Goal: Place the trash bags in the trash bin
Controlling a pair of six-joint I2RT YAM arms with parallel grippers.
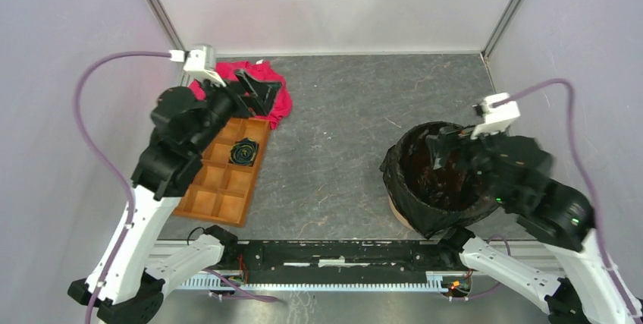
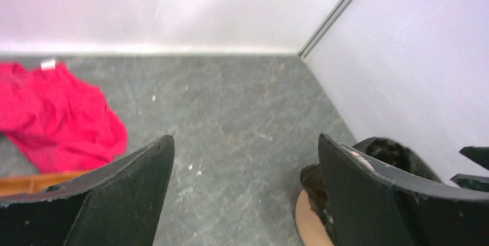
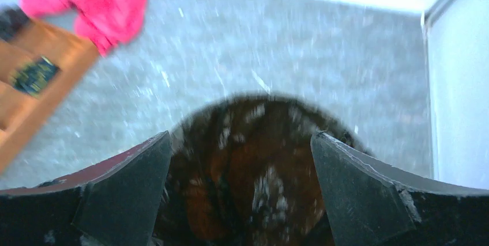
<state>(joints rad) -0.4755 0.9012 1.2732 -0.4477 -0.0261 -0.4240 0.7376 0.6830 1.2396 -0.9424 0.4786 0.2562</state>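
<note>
Lining trash bin (image 2: 307,221): trash bag (image 1: 397,172); tag (image 2: 48,63) on red cloth (image 2: 57,119) unreadable.

Black bag (image 1: 394,172), orange bin (image 2: 309,223), red cloth (image 1: 277,100), grey table (image 1: 341,127).

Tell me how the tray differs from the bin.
The tray is flat, rectangular and split into square compartments; the bin is round and deep. The tray is bare apart from a small dark roll in one compartment; the bin is lined with a black bag draped over its rim. In the top view the tray lies on the left, the bin on the right. Both are orange-brown where their surfaces show.
</note>
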